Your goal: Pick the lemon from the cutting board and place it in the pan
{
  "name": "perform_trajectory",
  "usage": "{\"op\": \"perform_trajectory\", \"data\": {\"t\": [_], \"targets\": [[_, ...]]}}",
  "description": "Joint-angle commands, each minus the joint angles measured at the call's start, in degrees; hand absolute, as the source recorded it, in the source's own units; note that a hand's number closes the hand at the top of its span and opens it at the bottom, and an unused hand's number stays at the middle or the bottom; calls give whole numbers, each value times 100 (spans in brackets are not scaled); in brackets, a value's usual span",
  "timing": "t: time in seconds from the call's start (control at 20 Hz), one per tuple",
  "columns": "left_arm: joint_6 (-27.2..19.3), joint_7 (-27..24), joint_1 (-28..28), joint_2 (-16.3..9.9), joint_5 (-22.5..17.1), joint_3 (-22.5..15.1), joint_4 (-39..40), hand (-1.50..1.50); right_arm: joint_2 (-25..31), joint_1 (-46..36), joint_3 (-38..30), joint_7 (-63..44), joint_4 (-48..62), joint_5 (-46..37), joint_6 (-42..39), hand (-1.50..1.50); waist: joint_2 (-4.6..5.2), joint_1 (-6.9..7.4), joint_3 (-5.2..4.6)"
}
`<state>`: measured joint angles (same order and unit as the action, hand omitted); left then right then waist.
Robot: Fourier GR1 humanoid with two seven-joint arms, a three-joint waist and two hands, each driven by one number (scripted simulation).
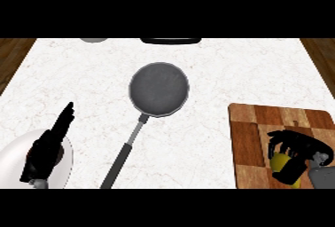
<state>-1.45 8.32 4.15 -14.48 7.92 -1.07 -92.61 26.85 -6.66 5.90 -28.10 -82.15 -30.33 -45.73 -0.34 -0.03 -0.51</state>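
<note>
Nearest, at lower left, the left hand [47, 148] rests with fingers straight, holding nothing. The pan [159, 88] lies mid-counter, handle toward the robot. On the cutting board [252, 133], the right hand [294, 148] seemingly curls round the lemon [282, 162]; the pan lies up-left of it.

Lighting even and bright across the white worktop [216, 53]; no glare. No visible shadow beside the pan [159, 88] handle. Black hands read as near-silhouettes, little surface detail. Edges slightly soft; perspective narrows the worktop beyond the pan.
</note>
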Motion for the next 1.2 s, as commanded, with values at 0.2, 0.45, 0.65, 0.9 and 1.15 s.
{"op": "perform_trajectory", "data": {"t": [0.2,0.45,0.65,0.9,1.15], "targets": [[-44,-143,4,212,194,-39,211,0,-842,348,-1,-825,-495,-370,718,150,29,-37,47],[13,8,114,130,216,-83,-152,0,-1799,162,137,-2235,-853,-1361,2255,150,17,1,48],[-17,-77,115,131,198,3,-64,0,-1679,177,621,-2247,-1331,-2573,3353,150,12,7,48],[-95,-172,47,256,251,-30,216,0,-1082,-561,942,-1708,-2109,-3480,3942,150,10,12,42],[132,62,-78,64,88,133,-17,0,-1127,-1627,924,-1555,-2000,-3688,3833,150,34,73,49]]}}
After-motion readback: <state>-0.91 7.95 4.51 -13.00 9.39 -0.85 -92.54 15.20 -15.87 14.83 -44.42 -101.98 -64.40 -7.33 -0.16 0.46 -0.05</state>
